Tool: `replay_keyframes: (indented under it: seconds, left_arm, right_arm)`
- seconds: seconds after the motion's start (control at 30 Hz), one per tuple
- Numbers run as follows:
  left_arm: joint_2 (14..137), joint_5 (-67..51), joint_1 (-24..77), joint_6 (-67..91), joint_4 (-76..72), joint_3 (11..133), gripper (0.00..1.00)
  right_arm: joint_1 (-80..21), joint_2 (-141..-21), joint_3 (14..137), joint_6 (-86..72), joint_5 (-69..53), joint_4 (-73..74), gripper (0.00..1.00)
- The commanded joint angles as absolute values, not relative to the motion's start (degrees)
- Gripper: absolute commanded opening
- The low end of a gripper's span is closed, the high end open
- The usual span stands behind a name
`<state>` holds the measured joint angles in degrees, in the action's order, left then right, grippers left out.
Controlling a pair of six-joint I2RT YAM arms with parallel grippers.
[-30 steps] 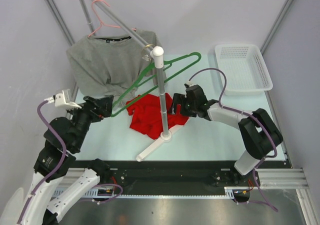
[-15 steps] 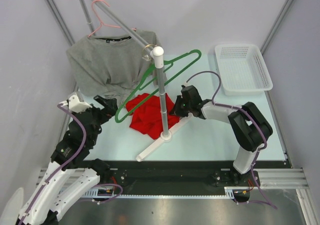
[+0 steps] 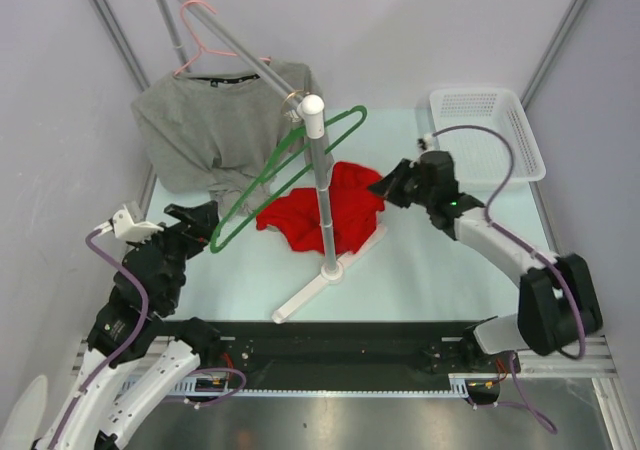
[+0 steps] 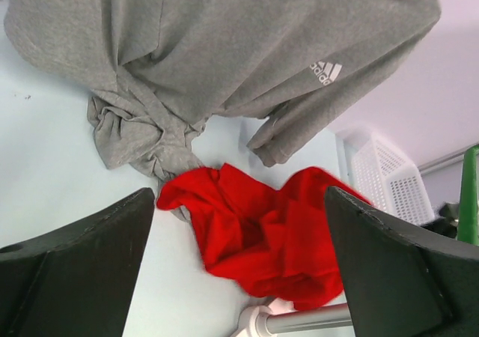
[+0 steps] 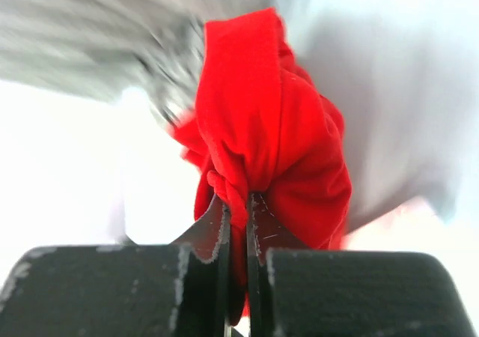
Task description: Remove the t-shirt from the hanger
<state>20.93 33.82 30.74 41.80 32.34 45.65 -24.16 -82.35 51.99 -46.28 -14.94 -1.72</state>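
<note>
Hanging at the back is the grey t-shirt (image 3: 215,135) on a pink hanger (image 3: 200,35); its white adidas logo (image 4: 326,71) is readable in the left wrist view only. Bunched on the table (image 3: 430,270) around the rack pole (image 3: 322,185) lies the red t-shirt (image 3: 322,210), long axis left-right, right end drawn up to the right gripper (image 3: 385,186), fingers pressed together on a fold (clear in the right wrist view). The green hanger (image 3: 290,160) is bare and tilted, just above the shirt. The left gripper (image 3: 200,217) has its fingers spread wide, nothing between them.
</note>
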Motion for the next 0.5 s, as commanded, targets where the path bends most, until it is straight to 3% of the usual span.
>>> replay_keyframes:
  seconds: [0.0, 0.17, 0.47]
  left_arm:
    - [18.64, 35.42, 30.41, 40.78, 31.82, 45.97, 1.0]
    - [18.02, 35.95, 30.41, 39.9, 31.64, 45.53, 1.0]
    - [19.07, 34.63, 30.41, 39.82, 31.99, 46.84, 0.99]
  right_arm:
    - [-16.2, -72.79, 55.45, -47.2, -17.49, -1.42, 0.0]
    - [-8.1, -66.72, 61.68, -46.41, -18.28, 3.42, 0.0]
    - [10.61, -66.44, 75.05, -51.67, -26.26, 3.96, 0.0]
